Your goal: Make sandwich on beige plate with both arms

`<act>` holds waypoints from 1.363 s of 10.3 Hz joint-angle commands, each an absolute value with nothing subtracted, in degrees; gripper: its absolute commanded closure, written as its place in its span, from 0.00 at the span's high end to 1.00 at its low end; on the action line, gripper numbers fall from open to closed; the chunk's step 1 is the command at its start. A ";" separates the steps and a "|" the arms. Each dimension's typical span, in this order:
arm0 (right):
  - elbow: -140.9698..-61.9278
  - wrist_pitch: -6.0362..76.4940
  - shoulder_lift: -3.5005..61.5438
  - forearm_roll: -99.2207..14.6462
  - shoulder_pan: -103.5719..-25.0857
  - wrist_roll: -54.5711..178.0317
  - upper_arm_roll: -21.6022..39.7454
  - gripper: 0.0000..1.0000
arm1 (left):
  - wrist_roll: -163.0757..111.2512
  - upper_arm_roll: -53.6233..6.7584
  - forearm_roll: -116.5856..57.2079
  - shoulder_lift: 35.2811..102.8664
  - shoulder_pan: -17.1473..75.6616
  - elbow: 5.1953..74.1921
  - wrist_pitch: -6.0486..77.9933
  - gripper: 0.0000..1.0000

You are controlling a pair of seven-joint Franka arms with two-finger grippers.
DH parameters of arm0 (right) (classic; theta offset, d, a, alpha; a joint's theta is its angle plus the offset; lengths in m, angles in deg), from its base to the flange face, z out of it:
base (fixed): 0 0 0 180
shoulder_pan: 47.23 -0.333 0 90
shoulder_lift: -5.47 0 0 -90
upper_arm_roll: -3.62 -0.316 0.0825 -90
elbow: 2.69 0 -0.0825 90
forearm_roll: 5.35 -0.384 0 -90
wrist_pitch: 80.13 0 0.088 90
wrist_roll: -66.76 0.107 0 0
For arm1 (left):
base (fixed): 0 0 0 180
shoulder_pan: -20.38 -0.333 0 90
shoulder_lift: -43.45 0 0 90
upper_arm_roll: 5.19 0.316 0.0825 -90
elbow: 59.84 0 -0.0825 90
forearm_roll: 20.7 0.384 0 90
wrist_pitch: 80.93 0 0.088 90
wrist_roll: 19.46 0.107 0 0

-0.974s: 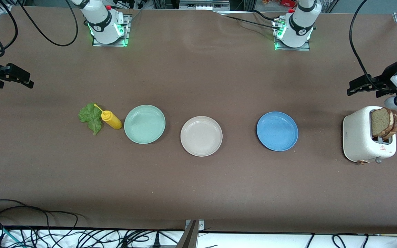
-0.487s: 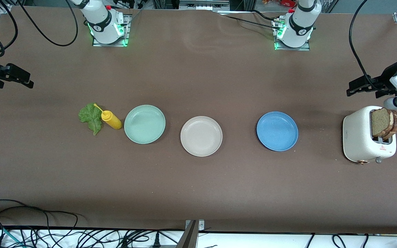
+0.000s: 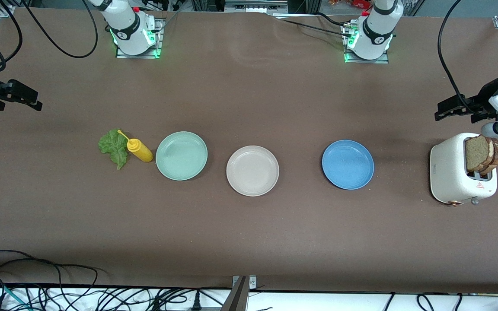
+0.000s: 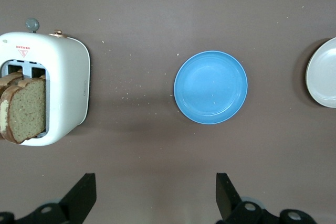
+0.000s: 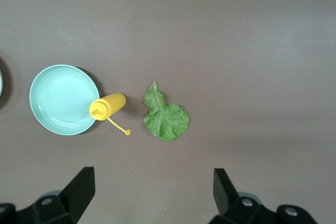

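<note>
With both bread slices (image 3: 483, 153) upright in the toaster (image 3: 456, 175) and the lettuce leaf (image 3: 113, 148) beside the mustard bottle (image 3: 140, 150), the beige plate (image 3: 252, 170) lies bare, left gripper (image 3: 448, 110) and right gripper (image 3: 26, 98) hovering with jaws released, presumably ready to fetch ingredients.

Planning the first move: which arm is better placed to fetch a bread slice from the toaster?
Left. The left gripper, open, hangs beside the toaster holding the bread slices; the right gripper waits near the lettuce leaf.
</note>
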State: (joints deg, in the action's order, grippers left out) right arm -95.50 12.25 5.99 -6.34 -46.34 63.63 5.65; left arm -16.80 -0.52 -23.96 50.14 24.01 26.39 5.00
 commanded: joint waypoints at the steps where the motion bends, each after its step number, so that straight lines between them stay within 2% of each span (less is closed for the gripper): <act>1: -95.15 11.72 5.91 -6.50 -45.82 63.33 5.38 1.00 | -15.59 -0.54 -22.89 51.19 23.90 24.44 3.98 1.00; 14: -95.24 11.72 6.00 -6.85 -45.74 63.16 6.17 1.00 | -15.59 -0.54 -22.89 51.19 23.90 24.53 3.98 1.00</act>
